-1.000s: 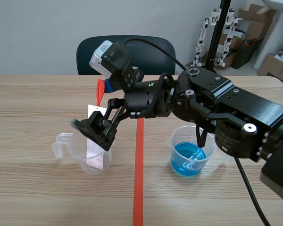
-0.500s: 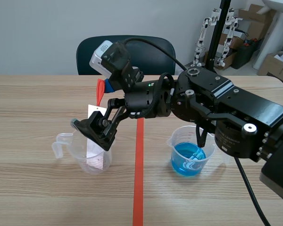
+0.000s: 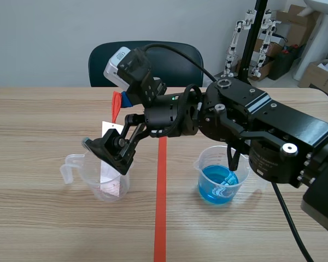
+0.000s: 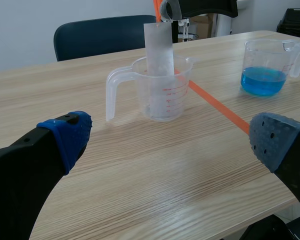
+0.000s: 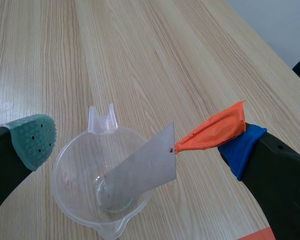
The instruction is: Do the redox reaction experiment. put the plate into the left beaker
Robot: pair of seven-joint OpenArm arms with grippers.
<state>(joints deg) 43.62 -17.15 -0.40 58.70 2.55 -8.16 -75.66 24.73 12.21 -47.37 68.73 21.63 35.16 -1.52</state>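
The clear left beaker (image 3: pixel 106 184) stands left of the red tape line. A thin grey plate (image 3: pixel 105 170) leans inside it, its top corner sticking out, with an orange tag (image 3: pixel 116 106) tied to it. My right gripper (image 3: pixel 106 122), reaching across from the right, hangs open over the beaker. In the right wrist view the plate (image 5: pixel 140 172) rests in the beaker (image 5: pixel 65 160) between the spread fingers; the tag (image 5: pixel 212 131) touches the blue pad. My left gripper (image 4: pixel 167 137) is open, low over the table, with the beaker (image 4: pixel 162 92) and plate (image 4: pixel 157 55) ahead.
A second beaker (image 3: pixel 218 183) holding blue liquid stands right of the tape line, under the right arm; it also appears in the left wrist view as the blue beaker (image 4: pixel 270 70). A dark chair (image 3: pixel 147 63) stands behind the table.
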